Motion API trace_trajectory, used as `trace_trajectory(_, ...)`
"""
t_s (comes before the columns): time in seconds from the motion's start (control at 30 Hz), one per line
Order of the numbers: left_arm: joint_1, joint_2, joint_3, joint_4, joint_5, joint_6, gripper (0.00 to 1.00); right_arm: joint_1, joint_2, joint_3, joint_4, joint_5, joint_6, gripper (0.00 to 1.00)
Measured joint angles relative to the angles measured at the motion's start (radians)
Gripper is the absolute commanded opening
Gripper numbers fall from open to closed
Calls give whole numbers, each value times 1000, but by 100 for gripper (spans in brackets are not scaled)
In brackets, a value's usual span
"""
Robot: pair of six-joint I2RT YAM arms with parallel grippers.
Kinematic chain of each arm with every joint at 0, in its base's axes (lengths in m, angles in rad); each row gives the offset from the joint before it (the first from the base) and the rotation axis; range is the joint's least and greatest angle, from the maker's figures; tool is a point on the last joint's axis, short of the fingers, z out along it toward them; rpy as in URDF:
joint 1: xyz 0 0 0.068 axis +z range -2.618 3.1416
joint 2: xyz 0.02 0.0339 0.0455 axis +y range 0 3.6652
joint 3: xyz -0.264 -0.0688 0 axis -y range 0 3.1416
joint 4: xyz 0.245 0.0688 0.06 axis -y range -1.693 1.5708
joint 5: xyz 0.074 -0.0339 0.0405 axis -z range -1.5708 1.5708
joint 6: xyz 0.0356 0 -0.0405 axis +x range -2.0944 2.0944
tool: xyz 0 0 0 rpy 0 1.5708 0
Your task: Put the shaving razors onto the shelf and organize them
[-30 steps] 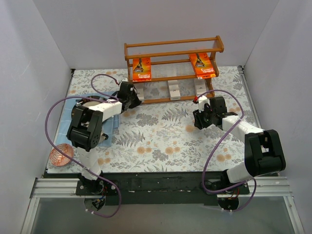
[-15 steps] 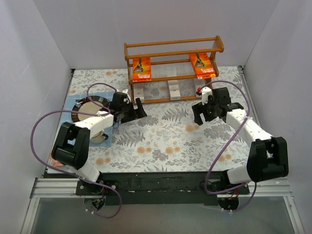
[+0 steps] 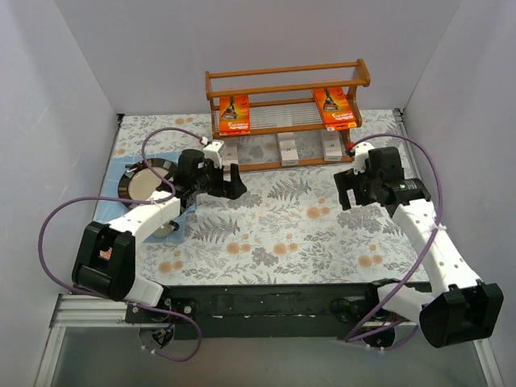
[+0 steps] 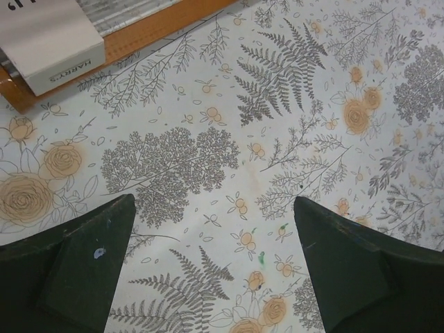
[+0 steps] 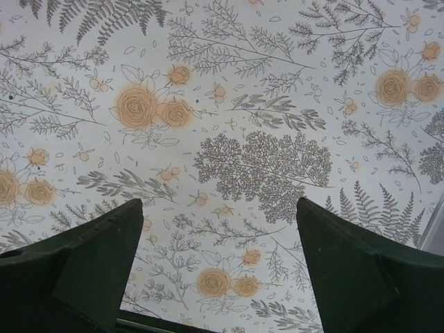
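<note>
The shelf (image 3: pixel 286 81) stands at the back of the table. Two orange razor packs (image 3: pixel 235 114) (image 3: pixel 334 108) lean on its upper tier. Three white razor boxes (image 3: pixel 230 151) (image 3: pixel 286 147) (image 3: pixel 331 145) lie on the lower tier. My left gripper (image 3: pixel 228 184) hovers open over the floral cloth just in front of the left white box. In the left wrist view that box (image 4: pixel 45 41) shows at the top left, and the left gripper (image 4: pixel 214 205) holds nothing. My right gripper (image 3: pixel 351 192) is open and empty in front of the shelf's right end, with only cloth between its fingertips (image 5: pixel 218 205).
A dark-rimmed round plate (image 3: pixel 145 179) sits on a blue mat (image 3: pixel 113 189) at the left, beside my left arm. White walls close in the table on the left, back and right. The shelf's wooden front rail (image 4: pixel 139 35) lies close ahead of the left fingers.
Both grippers have opened. The left one backed away from the left white box toward the table's middle. The right one rose and shifted a little to the right.
</note>
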Motion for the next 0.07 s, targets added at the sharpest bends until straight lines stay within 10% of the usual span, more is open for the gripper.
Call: trace_trajectory(0.07, 0, 1, 3, -4, 2, 40, 98, 0, -34, -1, -5, -1, 7, 99)
